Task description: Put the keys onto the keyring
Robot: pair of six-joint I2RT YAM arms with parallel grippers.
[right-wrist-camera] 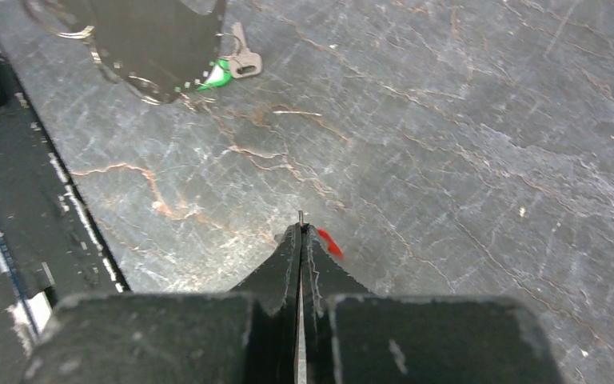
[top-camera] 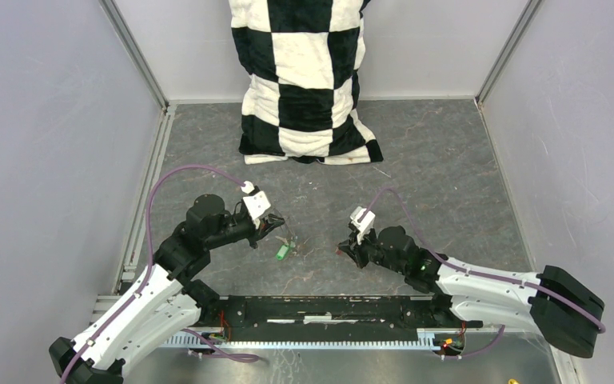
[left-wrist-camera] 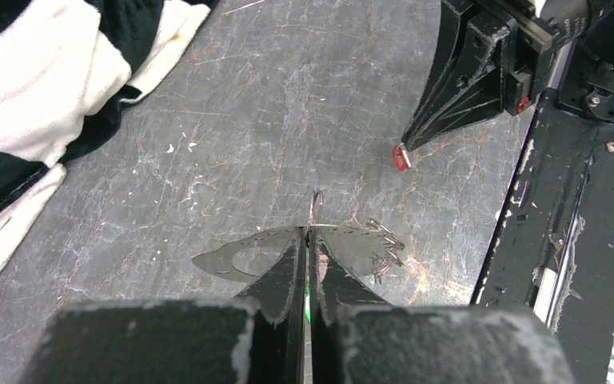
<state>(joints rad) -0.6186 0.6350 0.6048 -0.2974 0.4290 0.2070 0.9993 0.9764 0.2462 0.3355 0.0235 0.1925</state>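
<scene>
Our left gripper [left-wrist-camera: 308,234] is pressed together on the thin wire of the ring [left-wrist-camera: 315,204]. The green key [top-camera: 282,252] lies just at its 5 o'clock, perhaps already threaded, though we cannot be sure. Our right gripper [right-wrist-camera: 301,236], at 3 o'clock from there, pinches the red key [right-wrist-camera: 329,244], which we judge has yet to go on.

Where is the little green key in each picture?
Top external: the green key lies just left of centre, in the lower half.
Left wrist: only a green sliver shows between the shut jaws, bottom centre.
Right wrist: top left.
Shared landmark: the black rail along the near edge.
</scene>
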